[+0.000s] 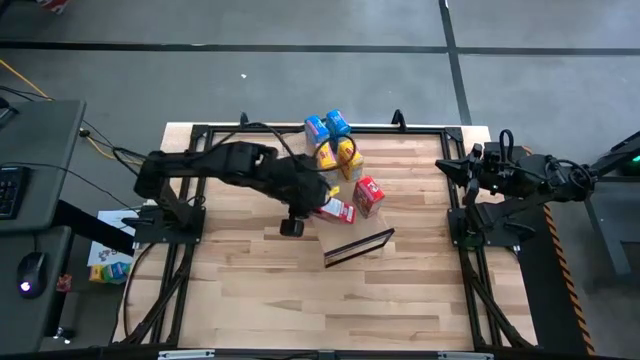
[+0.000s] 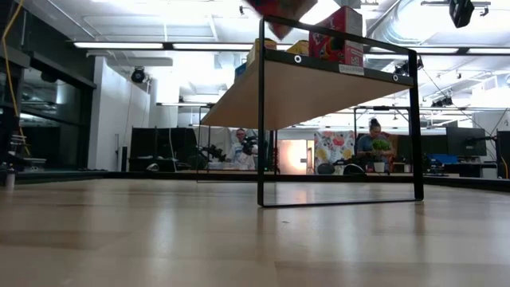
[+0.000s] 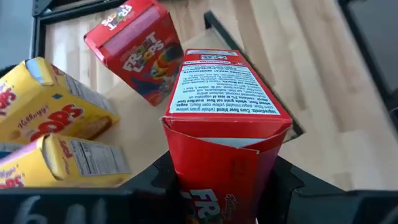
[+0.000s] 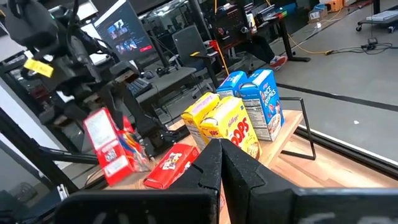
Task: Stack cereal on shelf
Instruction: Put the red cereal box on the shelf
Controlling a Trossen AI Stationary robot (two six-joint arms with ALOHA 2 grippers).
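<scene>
I have a small red cardboard cereal box [image 3: 225,118] clamped end-up between my left gripper's [image 1: 322,200] fingers, just above the long tan cardboard shelf [image 2: 319,89], beside a second red box [image 1: 369,196] standing there. Two yellow boxes [image 1: 338,154] and two blue boxes [image 1: 328,126] sit grouped toward the far end, leaving room. My right gripper [image 4: 221,163] waits pinched closed at the table's right edge.

— What do we see off the tabletop [image 1: 250,290]?
— A keyboard [image 1: 8,190] and mouse [image 1: 31,268] on the grey desk [image 1: 45,140] beside it.
— And behind?
— Two seated people [image 2: 237,148] [image 2: 374,147], and a lit monitor [image 4: 127,31].
</scene>
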